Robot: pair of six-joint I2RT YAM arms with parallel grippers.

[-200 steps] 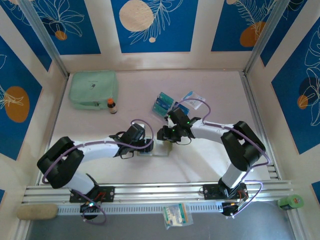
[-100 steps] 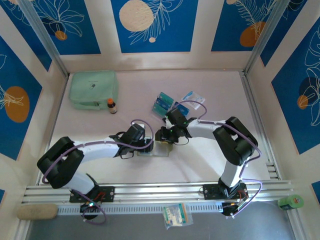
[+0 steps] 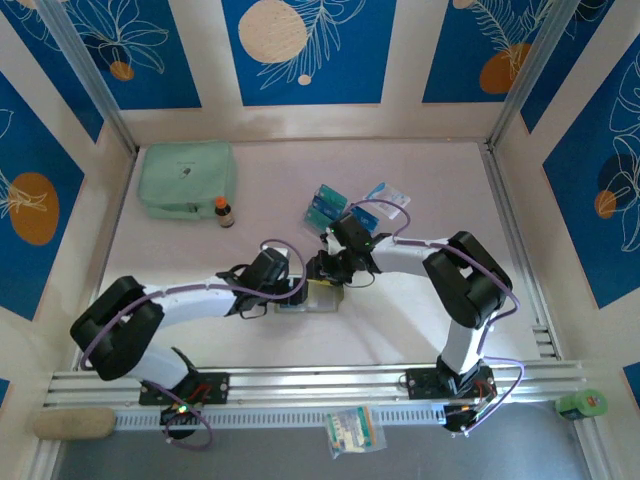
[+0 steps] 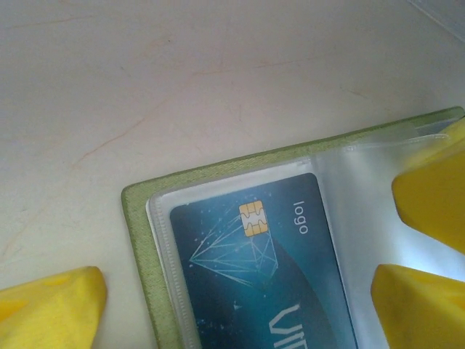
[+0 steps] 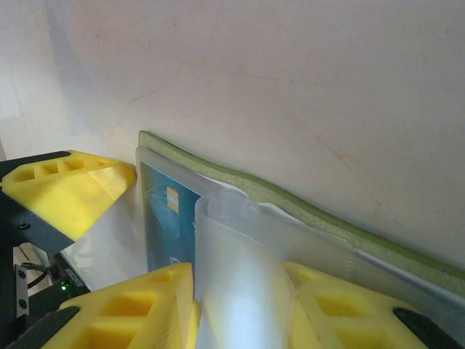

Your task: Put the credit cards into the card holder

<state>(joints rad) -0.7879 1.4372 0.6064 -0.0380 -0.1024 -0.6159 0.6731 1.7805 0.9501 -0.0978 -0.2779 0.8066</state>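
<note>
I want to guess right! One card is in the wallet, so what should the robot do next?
Probably lift the left gripper clear of the wallet. Its fingers stand open, a teal card sits inside a clear pocket, and more cards wait on the table. The right gripper pinches a pocket leaf.

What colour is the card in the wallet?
The card is dark teal with a pale diamond drawing; best in the left wrist view.

Table (image 3: 280, 165) carries pouch (image 3: 187, 178), bottle (image 3: 224, 211), cards (image 3: 326, 206), packet (image 3: 388, 194); card holder (image 3: 322, 297) open.
</note>
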